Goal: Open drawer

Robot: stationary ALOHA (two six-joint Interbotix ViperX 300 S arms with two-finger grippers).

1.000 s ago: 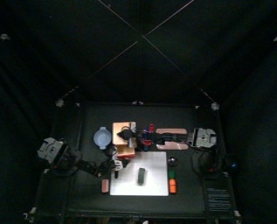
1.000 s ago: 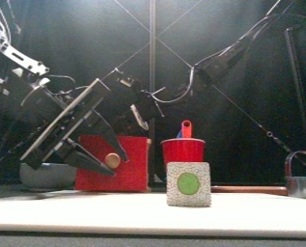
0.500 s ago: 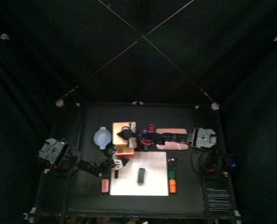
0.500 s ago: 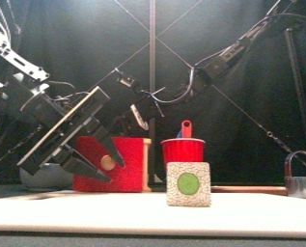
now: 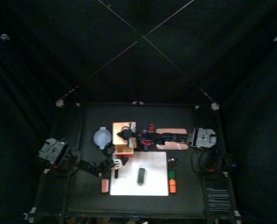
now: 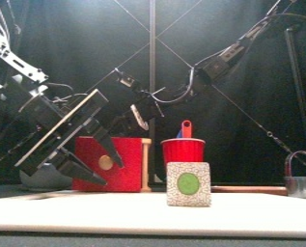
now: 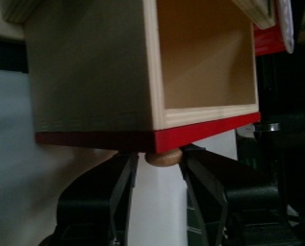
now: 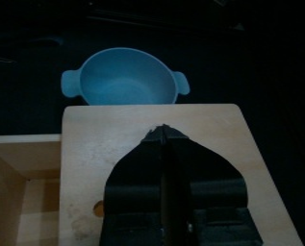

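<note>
Two tools: both are working at the drawer (image 7: 200,67).
Left tool (image 7: 158,178): standing wide around the drawer's knob (image 7: 164,157).
Right tool (image 8: 165,144): pressing closed on the box (image 8: 219,144) top.

We see right gripper (image 8: 166,135) jaws pressed together over the wooden box (image 8: 116,144); blue bowl (image 8: 126,81) just beyond the tips.

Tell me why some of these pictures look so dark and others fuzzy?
Top view: black curtains swallow the light, and only the small table is lit. Front view: backlight streaks down the curtains, the red cup sharp. Left wrist view: the drawer and its knob sit very close and look soft. Right wrist view: the blue bowl is clear against blackness.
</note>
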